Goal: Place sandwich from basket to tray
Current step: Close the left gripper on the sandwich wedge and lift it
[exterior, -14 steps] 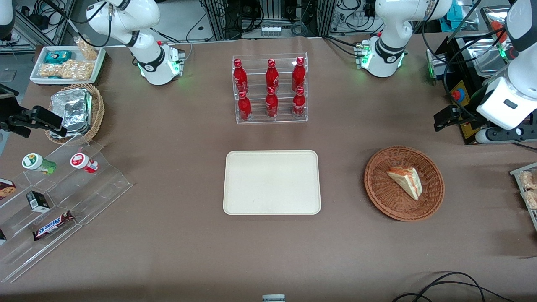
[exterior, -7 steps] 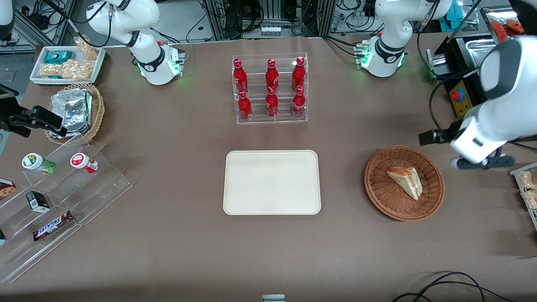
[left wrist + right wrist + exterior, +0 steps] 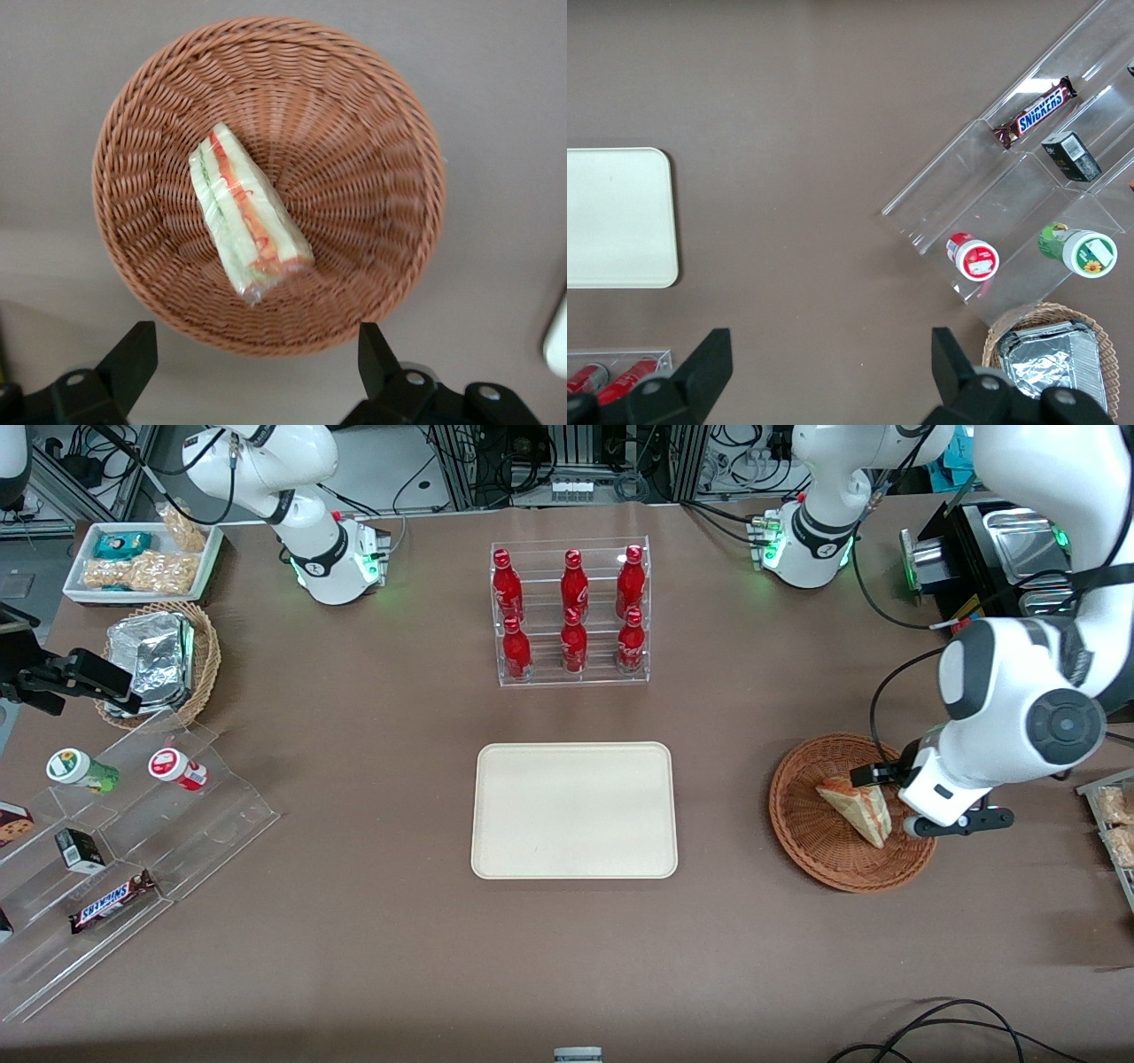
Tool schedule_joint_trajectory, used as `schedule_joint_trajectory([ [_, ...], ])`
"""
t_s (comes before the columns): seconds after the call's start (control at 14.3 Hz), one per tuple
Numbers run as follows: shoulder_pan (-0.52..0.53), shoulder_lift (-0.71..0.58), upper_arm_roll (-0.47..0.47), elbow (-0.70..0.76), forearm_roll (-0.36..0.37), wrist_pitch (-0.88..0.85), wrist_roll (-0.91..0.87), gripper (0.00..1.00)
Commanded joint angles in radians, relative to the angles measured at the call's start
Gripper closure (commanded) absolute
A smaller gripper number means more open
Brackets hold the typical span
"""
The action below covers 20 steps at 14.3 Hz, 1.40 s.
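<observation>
Our end effector [image 3: 252, 372] is hovering wide open and empty above the basket [image 3: 390, 115], and we are judging the sandwich [image 3: 246, 221] soft and light, best pinched gently across its flat bread faces.

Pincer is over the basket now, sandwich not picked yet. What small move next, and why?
Probably lower the pincer straight down toward the sandwich, first centring it. The fingers are spread wide with nothing between them, the pincer hangs above the basket near its rim, and the sandwich lies loose inside. The tray waits bare, so the grasp comes first.
</observation>
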Motion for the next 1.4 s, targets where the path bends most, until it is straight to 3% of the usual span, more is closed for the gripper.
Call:
schedule_joint_trajectory([
  [0.0, 0.007, -0.009, -0.005, -0.051, 0.014, 0.077, -0.202, 0.0],
  [0.35, 0.011, 0.012, -0.004, -0.154, 0.012, 0.221, -0.39, 0.0],
  [0.63, 0.007, 0.084, 0.002, -0.143, 0.012, 0.299, -0.589, 0.02],
  [0.7, 0.007, 0.094, 0.002, -0.143, 0.012, 0.319, -0.607, 0.2],
  [0.77, 0.007, 0.095, 0.002, -0.143, 0.014, 0.321, -0.609, 0.55],
  [0.84, 0.007, 0.094, 0.002, -0.145, 0.014, 0.316, -0.608, 0.83],
  [1.12, 0.003, 0.066, 0.002, -0.124, 0.028, 0.229, -0.606, 0.92],
  [1.33, -0.006, 0.052, -0.005, 0.017, 0.069, -0.031, -0.611, 0.92],
])
